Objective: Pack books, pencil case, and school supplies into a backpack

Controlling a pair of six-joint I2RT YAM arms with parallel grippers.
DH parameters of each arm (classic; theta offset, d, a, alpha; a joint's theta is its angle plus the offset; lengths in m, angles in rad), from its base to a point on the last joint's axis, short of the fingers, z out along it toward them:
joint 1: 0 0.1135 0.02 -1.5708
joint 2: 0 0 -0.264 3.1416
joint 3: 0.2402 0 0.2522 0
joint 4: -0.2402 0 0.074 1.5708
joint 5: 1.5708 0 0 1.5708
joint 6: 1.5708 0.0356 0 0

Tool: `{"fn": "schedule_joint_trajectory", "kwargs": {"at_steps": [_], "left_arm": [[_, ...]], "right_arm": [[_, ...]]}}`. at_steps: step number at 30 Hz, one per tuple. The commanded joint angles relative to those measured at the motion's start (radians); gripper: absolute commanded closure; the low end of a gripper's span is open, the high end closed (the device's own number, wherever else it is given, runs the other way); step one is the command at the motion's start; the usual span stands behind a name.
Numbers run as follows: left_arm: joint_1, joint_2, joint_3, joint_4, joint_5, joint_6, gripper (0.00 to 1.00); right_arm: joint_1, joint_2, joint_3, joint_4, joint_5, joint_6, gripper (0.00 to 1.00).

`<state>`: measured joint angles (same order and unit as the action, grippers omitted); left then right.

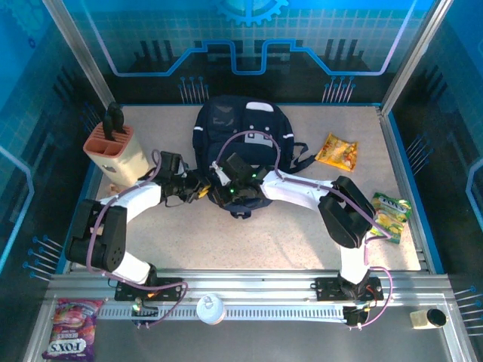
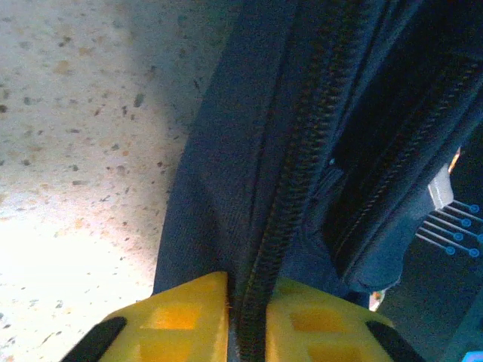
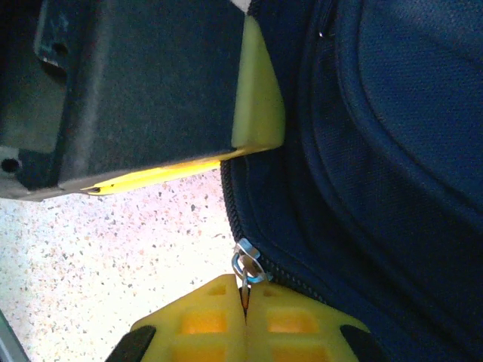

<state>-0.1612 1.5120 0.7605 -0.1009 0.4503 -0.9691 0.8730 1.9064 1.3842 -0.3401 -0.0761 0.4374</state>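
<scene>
The dark navy backpack lies at the back middle of the table. My left gripper is at its near left edge. In the left wrist view the yellow fingers of the left gripper are shut on the backpack's zipper seam. My right gripper sits just beside it. The right gripper is shut on the zipper pull under the metal slider, with navy fabric to the right. One left fingertip shows above it. The books, pencil case and school supplies are hidden.
A peach knife block stands at the back left. A yellow-orange snack bag lies right of the backpack and a green bag near the right edge. A candy bag lies in front of the near rail.
</scene>
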Motion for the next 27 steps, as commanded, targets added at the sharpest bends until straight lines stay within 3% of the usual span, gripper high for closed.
{"fn": "schedule_joint_trajectory", "kwargs": {"at_steps": [1, 3, 9, 17, 27], "left_arm": [[0.002, 0.018, 0.027, -0.037, -0.033, 0.022, 0.93], [0.002, 0.017, 0.041, -0.044, -0.045, 0.031, 1.00], [0.006, 0.010, 0.080, -0.081, -0.084, 0.061, 1.00], [0.025, -0.007, 0.106, -0.118, -0.110, 0.095, 1.00], [0.053, -0.017, 0.104, -0.149, -0.114, 0.139, 1.00]], "right_arm": [[0.019, -0.044, 0.017, -0.105, 0.058, 0.017, 1.00], [0.017, -0.073, -0.003, -0.149, 0.104, 0.032, 1.00], [0.008, -0.155, -0.078, -0.258, 0.224, 0.093, 1.00], [-0.056, -0.261, -0.249, -0.264, 0.349, 0.171, 1.00], [-0.229, -0.362, -0.374, -0.178, 0.351, 0.086, 1.00]]}}
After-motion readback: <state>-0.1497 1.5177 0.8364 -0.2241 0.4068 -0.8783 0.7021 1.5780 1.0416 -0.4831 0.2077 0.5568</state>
